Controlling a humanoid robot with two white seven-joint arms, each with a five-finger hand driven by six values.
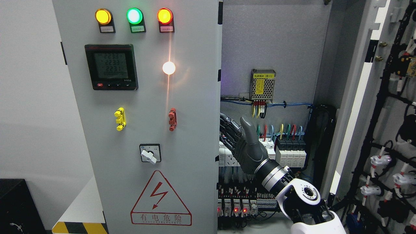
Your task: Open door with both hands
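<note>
The grey left door [146, 97] of the electrical cabinet carries three lit lamps, a meter [111, 67] and a rotary switch [150, 153], and it faces me nearly closed. My right hand [235, 136] comes in from the lower right and sits at this door's right edge [218, 130]. Its fingers [227, 130] reach behind that edge, with the thumb [248, 128] pointing up. The right door [357, 97] stands swung open to the right, its inner face covered with black wiring [386, 130]. My left arm is out of the picture.
Inside the cabinet are a power supply [262, 85], a row of breakers [291, 151] and relays with red lights [234, 206], close behind my hand. A black box [19, 204] and a yellow-black striped ledge [81, 227] sit at the lower left.
</note>
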